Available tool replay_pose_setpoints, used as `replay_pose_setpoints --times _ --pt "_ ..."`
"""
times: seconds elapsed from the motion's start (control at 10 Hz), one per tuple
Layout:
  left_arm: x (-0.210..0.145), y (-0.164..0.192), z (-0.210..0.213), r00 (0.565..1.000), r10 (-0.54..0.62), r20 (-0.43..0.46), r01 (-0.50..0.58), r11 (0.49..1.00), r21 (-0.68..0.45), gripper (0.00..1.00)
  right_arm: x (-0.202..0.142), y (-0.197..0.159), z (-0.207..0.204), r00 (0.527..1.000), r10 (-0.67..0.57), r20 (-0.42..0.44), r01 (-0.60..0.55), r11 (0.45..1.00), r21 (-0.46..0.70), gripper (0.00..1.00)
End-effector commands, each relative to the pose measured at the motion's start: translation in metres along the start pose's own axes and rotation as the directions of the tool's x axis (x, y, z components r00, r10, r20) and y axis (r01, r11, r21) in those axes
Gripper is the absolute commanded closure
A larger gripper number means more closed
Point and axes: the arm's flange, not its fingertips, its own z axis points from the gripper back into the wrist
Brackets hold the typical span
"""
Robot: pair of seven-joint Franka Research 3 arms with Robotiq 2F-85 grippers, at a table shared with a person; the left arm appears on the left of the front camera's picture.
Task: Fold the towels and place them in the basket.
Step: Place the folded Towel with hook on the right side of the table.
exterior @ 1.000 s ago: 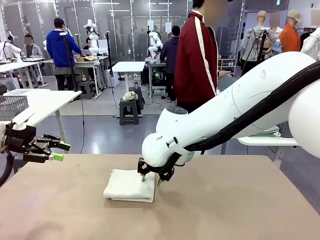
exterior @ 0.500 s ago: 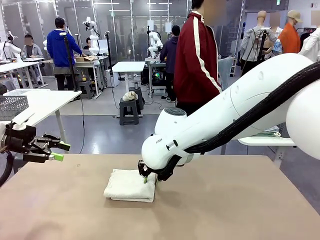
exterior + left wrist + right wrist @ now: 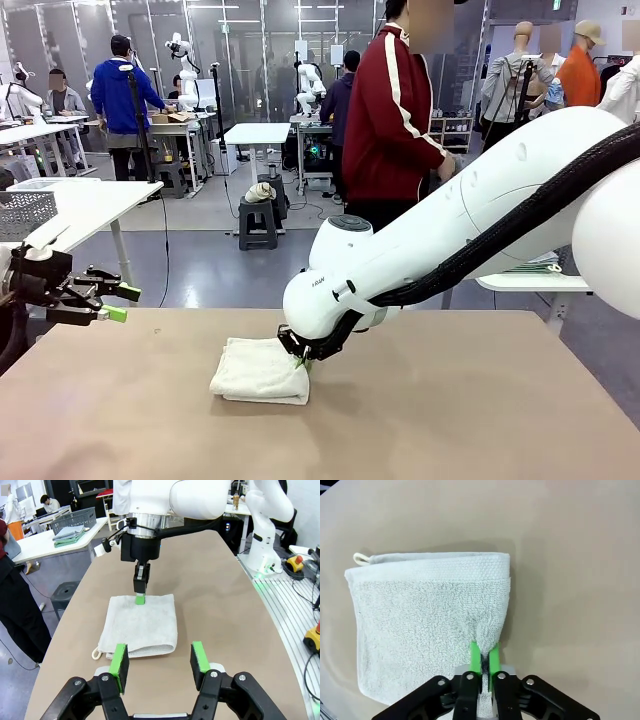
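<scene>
A: Mid-table, front view: right gripper (image 3: 300, 361) pinches cream towel (image 3: 256, 372) at its right edge. Left gripper (image 3: 123, 303) spread, empty, far left.
B: Left wrist view: single-point pinch, so layers may unfold on lift.
A: Right wrist view: pads (image 3: 475, 657) hold a small tuft; might slip.

left gripper (image 3: 160, 661): jaws apart, hovering | right gripper (image 3: 484, 662): pinched closed, low

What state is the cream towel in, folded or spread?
Folded: the cream towel lies in stacked layers on the table, one edge a rounded fold.
</scene>
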Motion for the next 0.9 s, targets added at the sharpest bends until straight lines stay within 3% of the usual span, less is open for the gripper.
replay_pose_setpoints --times 0.0,0.8 --pt "0.0012 -0.0020 0.0009 1.000 -0.001 0.002 0.001 1.000 0.001 0.36 0.0015 0.0010 -0.0037 0.999 0.037 -0.015 -0.037 0.999 -0.016 1.00" --pt "0.0012 -0.0020 0.0009 1.000 -0.001 0.002 0.001 1.000 0.001 0.36 -0.0010 -0.0005 -0.0010 1.000 0.018 -0.009 -0.018 1.000 -0.005 1.00"
